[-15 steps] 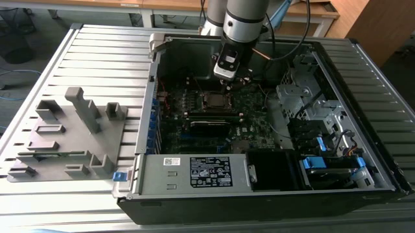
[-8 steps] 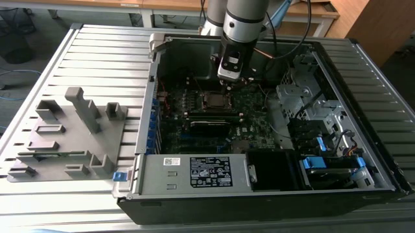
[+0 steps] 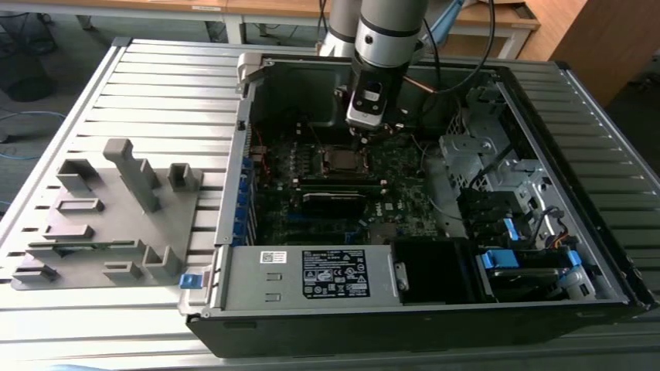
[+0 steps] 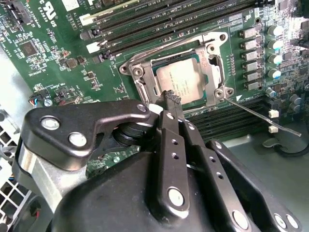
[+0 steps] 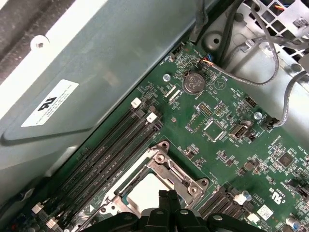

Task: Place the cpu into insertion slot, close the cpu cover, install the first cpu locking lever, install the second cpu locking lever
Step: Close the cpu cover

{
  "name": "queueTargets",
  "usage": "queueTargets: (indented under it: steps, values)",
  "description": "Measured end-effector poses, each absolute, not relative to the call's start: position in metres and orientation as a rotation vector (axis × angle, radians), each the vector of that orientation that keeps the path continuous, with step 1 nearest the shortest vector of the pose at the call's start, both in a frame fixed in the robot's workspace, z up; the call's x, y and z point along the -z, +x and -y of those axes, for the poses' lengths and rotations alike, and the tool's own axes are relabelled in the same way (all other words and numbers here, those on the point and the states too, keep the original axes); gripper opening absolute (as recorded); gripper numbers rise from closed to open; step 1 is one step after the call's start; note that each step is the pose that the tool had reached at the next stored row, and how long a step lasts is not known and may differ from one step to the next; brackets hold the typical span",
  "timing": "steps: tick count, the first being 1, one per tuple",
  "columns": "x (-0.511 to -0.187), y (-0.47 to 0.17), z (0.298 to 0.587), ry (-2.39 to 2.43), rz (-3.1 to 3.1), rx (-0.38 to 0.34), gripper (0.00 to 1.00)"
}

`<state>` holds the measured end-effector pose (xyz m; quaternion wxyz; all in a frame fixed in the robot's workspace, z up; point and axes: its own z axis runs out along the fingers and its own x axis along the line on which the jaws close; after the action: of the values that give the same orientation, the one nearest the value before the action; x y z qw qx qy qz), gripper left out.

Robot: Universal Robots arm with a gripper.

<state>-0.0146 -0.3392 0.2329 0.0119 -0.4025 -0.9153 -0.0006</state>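
The cpu lies in the insertion slot on the green motherboard, its dull silver top showing through the window of the cpu cover, which lies flat over it. A thin metal locking lever sticks out free from one corner of the socket. My gripper is shut, with its tip at the cover's edge and nothing visibly held. In the exterior view my gripper hangs inside the open computer case, just behind the insertion slot. The first wrist view has my gripper over the cpu and cpu cover.
Long black memory slots run beside the socket. Grey cables and a drive cage crowd the exterior view's right. The power supply sits at the case front. A grey parts fixture stands on the slatted table.
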Motion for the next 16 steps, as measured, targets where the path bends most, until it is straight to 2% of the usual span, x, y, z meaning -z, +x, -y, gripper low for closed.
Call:
queueTargets:
  steps: [16]
  values:
    - [-0.2324, -0.0146, 0.3392, -0.948, 2.97, -0.002, 0.1]
